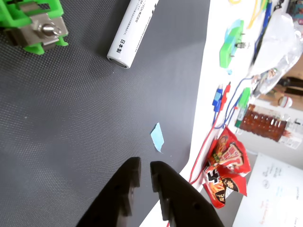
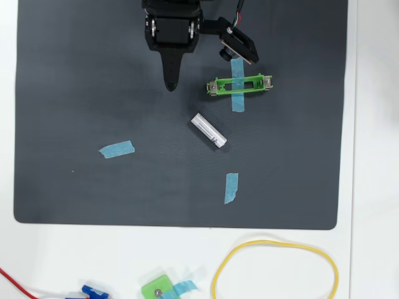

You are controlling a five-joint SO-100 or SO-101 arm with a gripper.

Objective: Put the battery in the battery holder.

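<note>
**Battery not yet picked up**

On the dark mat (image 2: 75,75), the gripper (image 2: 170,86) hangs nearly closed and empty. Right of it lies the green battery holder (image 2: 240,85), empty under blue tape; nearer, the battery (image 2: 208,131) rests loose. Grasping and insertion both remain.

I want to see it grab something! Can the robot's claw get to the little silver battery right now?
Probably yes. The battery lies alone on the dark mat, with nothing on top of it. The claw hangs nearby, and no object sits between them. The green holder is off to one side. The jaws look nearly closed, so they must open first.
</note>
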